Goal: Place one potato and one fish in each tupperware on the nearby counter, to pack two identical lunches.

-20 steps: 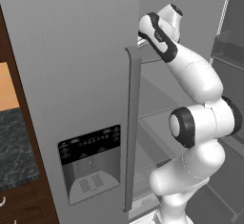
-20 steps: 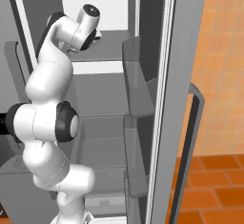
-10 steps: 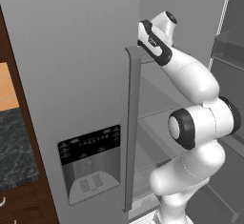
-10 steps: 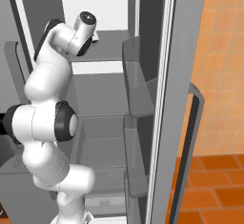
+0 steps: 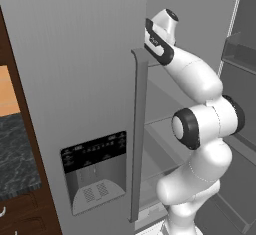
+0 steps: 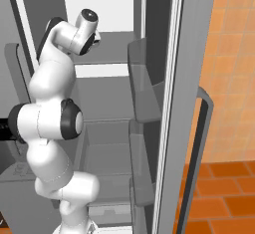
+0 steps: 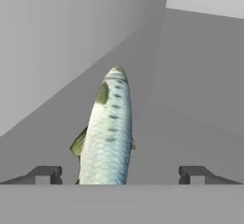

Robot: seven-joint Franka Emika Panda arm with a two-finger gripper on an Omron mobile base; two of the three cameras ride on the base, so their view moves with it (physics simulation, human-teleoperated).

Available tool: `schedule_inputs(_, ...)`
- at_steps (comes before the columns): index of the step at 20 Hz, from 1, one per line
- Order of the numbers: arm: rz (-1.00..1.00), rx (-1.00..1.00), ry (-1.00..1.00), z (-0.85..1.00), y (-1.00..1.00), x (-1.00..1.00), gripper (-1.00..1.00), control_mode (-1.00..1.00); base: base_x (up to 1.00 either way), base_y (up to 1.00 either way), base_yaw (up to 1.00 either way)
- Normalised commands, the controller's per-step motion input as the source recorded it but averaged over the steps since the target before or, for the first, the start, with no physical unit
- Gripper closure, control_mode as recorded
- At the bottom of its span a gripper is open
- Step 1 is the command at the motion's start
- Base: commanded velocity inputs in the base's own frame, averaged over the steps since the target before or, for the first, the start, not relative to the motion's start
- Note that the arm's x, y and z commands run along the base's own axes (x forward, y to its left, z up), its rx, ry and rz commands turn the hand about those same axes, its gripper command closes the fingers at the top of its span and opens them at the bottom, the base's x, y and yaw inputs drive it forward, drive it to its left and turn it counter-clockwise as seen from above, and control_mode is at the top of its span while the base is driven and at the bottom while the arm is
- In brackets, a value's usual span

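- Between our wide-open fingertips, the gripper (image 7: 119,175) frames one fish (image 7: 106,132) lying lengthwise on a grey fridge shelf (image 7: 190,137).
- We judge it light, slick and tapered, so we'd pinch across its thick middle.

A home kitchen: a tall grey fridge (image 5: 75,79) stands open, with a dispenser panel (image 5: 95,171) on its closed door, dark marbled counter (image 5: 17,154) left of it, and orange floor tiles (image 6: 224,188) to its right.
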Motion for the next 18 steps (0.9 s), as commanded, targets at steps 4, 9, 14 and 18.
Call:
schedule_inputs(4, 0.00, 0.00, 0.00, -0.29, 0.10, 0.16, -1.00, -1.00, 0.00, 0.00, 0.00)
schedule_inputs(9, 0.00, 0.00, -0.01, -0.23, 0.00, 0.02, -1.00, -1.00, 0.00, 0.00, 0.00)
schedule_inputs(14, 0.00, 0.00, 0.00, 0.00, 0.00, 0.00, 1.00, -1.00, 0.00, 0.00, 0.00)
schedule_inputs(18, 0.00, 0.00, 0.00, 0.00, 0.00, -0.02, 1.00, -1.00, 0.00, 0.00, 0.00)
